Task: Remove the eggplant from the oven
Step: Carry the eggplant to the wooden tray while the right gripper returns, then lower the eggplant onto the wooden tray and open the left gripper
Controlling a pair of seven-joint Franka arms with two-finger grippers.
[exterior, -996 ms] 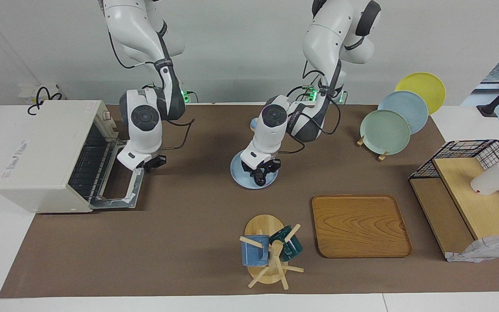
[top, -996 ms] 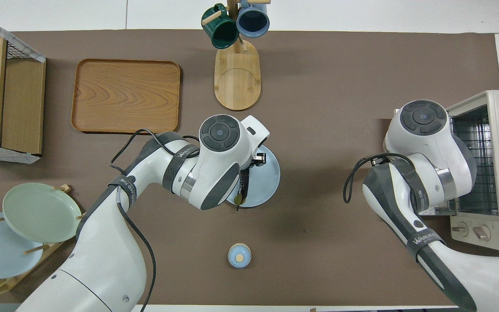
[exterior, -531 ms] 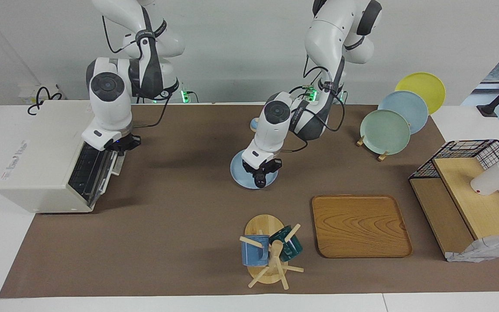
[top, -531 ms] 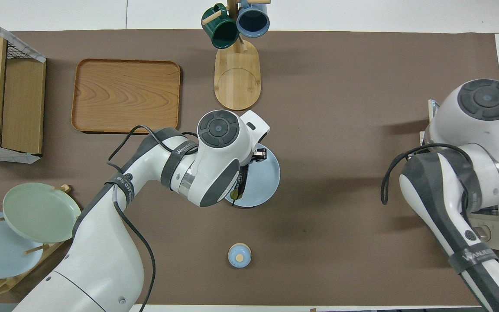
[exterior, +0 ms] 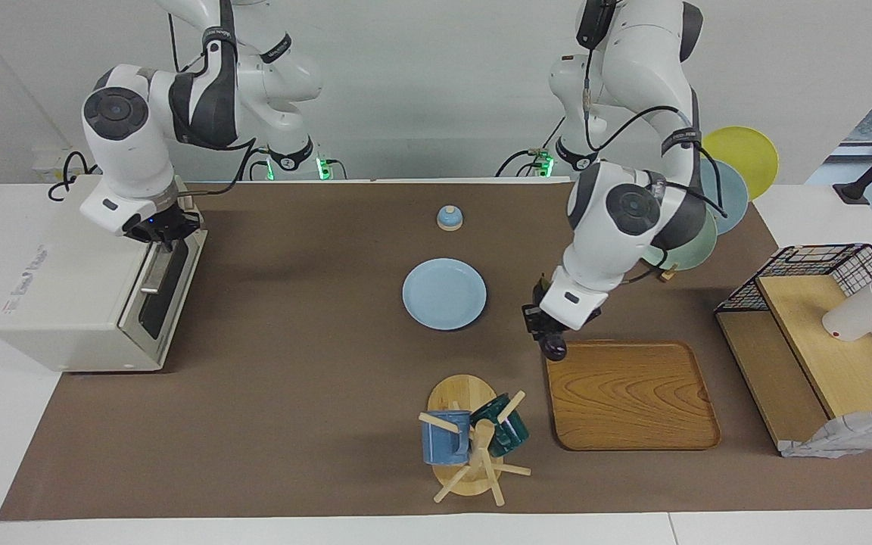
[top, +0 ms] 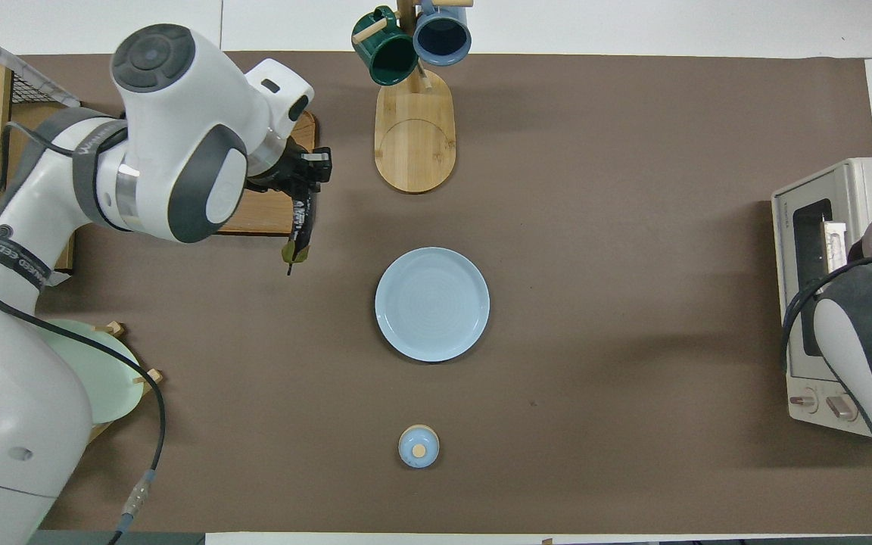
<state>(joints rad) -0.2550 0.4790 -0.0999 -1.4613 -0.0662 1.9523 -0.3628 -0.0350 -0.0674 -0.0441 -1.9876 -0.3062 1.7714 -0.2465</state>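
The long dark eggplant [exterior: 555, 347] [top: 302, 227] hangs in the air over the edge of the wooden tray [exterior: 629, 393] that faces the blue plate. My left gripper [exterior: 546, 329] [top: 306, 182] is shut on one end of it, and the greenish stem end points toward the robots. The white oven [exterior: 65, 303] [top: 860, 182] stands at the right arm's end of the table with its glass door [exterior: 167, 291] shut. My right gripper [exterior: 162, 236] is shut at the door's top edge; the arm hides it in the overhead view.
A bare blue plate [exterior: 443, 294] [top: 431, 303] lies mid-table, a small blue knob [exterior: 449, 218] nearer the robots. A mug tree [exterior: 474, 439] [top: 413, 144] stands beside the tray. A plate rack [exterior: 739, 151] and a black wire rack [exterior: 822, 265] occupy the left arm's end.
The left gripper carried the eggplant from over the blue plate to over the tray's edge. The right arm swung the oven door up from fully open to shut.
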